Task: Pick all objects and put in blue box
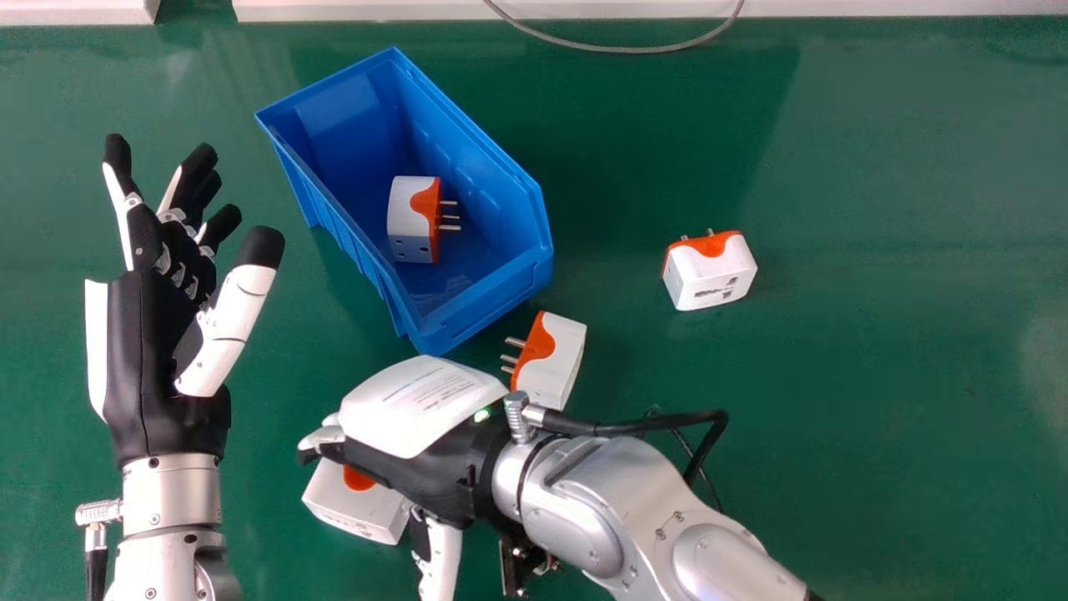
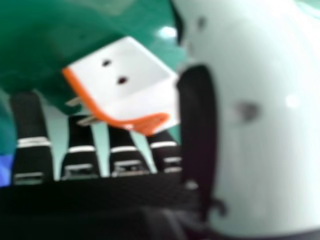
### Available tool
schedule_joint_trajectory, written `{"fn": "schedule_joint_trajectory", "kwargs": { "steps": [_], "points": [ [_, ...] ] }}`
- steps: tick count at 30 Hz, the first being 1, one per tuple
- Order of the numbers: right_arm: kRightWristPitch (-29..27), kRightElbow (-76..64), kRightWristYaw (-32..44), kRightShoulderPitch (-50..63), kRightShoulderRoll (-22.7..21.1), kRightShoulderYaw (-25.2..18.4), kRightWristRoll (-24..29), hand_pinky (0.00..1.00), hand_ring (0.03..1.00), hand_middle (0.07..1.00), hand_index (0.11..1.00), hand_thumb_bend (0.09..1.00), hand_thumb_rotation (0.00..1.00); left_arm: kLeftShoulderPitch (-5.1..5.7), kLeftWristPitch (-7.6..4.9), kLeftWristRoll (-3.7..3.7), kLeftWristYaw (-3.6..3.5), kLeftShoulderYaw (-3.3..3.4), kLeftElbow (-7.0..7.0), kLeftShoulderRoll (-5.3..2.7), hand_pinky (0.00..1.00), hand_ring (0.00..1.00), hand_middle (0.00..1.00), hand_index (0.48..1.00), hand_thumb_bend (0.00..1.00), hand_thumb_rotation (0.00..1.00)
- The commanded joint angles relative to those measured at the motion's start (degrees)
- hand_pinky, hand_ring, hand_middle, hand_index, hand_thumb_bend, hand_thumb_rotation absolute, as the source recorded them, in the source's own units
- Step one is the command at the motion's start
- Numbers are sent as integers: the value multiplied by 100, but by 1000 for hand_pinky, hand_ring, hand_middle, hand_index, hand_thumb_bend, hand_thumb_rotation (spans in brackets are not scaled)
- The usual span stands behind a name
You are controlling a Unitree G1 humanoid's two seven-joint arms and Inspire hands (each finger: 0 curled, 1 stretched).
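A glossy green tabletop [image 1: 876, 401] spreads below, with pale glare toward the right edge and a darker patch at upper middle. White edging [image 1: 834, 8] borders its far side, broken near the left; a grey cable [image 1: 617, 49] loops there.

Smooth plastic box [image 1: 492, 302], plastic plugs [image 1: 713, 275], metal prongs [image 1: 450, 228], glossy tabletop [image 1: 884, 376]

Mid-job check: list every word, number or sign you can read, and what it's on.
None legible.
White back cover of the right hand: lines of print, too small to read.
White-and-orange plug adapter right of the blue plastic box: dark print, too small.
White-and-orange adapter partly hidden by that hand: tiny marks, unreadable.
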Motion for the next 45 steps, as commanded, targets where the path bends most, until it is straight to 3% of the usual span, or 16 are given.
{"fn": "schedule_joint_trajectory", "kwargs": {
  "steps": [1, 4, 5, 7, 8, 11, 13, 22, 26, 29, 35, 37, 41, 42, 44, 45],
  "points": [
    [-156, -19, -262, 33, 144, 54, 66, 545, 709, 779, 758, 760, 1, -52, -48, -26, -21, 5, -62, 21, 885, 931, 914, 908, 850, 545],
    [-299, 81, -635, 90, 172, 73, 102, 530, 683, 753, 738, 752, 0, -32, -40, -65, -50, -1, -88, 4, 884, 931, 914, 907, 850, 545],
    [-357, 117, -780, 120, 179, 72, 114, 473, 597, 683, 693, 751, 0, -23, -33, -70, -56, -3, -97, 5, 887, 932, 915, 908, 850, 543],
    [-440, 195, -1104, 213, 228, 38, 160, 459, 577, 667, 682, 751, 0, -5, -35, -36, -34, -1, -108, 7, 888, 933, 916, 909, 850, 542],
    [-534, 263, -1275, 240, 252, -3, 241, 405, 517, 603, 621, 668, 0, 2, -36, -31, -33, -1, -113, 6, 887, 932, 914, 909, 852, 544],
    [-820, 426, -1642, 243, 257, -127, 516, 332, 428, 538, 576, 574, 0, 32, 1, -29, -24, -5, -151, -1, 887, 932, 914, 912, 852, 544],
    [-909, 484, -1858, 229, 241, -134, 526, 310, 400, 517, 570, 549, 0, 39, -27, 39, 18, -3, -140, 13, 887, 932, 914, 912, 852, 546],
    [-1069, 452, -2108, 260, 232, -190, 570, 288, 362, 491, 552, 510, 0, 41, -22, -22, -21, -2, -119, 15, 887, 934, 915, 909, 853, 548],
    [-1036, 292, -2126, 321, 224, -223, 547, 291, 363, 493, 548, 509, 0, 59, -29, -22, -34, -9, -127, 17, 889, 936, 916, 910, 856, 553],
    [-1016, 222, -2057, 352, 240, -277, 612, 293, 364, 494, 545, 509, 0, 67, -37, 31, 0, -9, -132, 28, 889, 936, 916, 909, 856, 556],
    [-1007, 153, -2068, 405, 262, -304, 597, 292, 364, 490, 545, 509, 0, 72, -23, -28, -22, -5, -134, 8, 888, 934, 915, 908, 856, 557],
    [-1006, 125, -2065, 406, 255, -301, 573, 297, 370, 495, 539, 510, 0, 83, -30, 12, 9, -4, -144, 12, 889, 935, 915, 908, 858, 558],
    [-529, -300, -1418, 330, 95, -66, -61, 295, 377, 498, 533, 511, 0, 90, -71, 36, 19, -5, -132, 16, 884, 932, 914, 909, 855, 562],
    [-419, -446, -1207, 326, 45, -5, -230, 327, 392, 504, 524, 512, 0, 94, -65, 31, 11, -7, -138, 20, 883, 931, 914, 909, 853, 563],
    [-153, -793, -463, 288, -28, 75, -476, 472, 576, 650, 506, 518, 64, 105, -35, 16, -1, -10, -158, 26, 884, 931, 914, 910, 849, 564],
    [16, -983, 3, 270, -36, 90, -543, 563, 683, 741, 558, 601, 89, 112, -19, 2, -12, -12, -172, 27, 887, 933, 915, 910, 849, 564]
  ]
}}
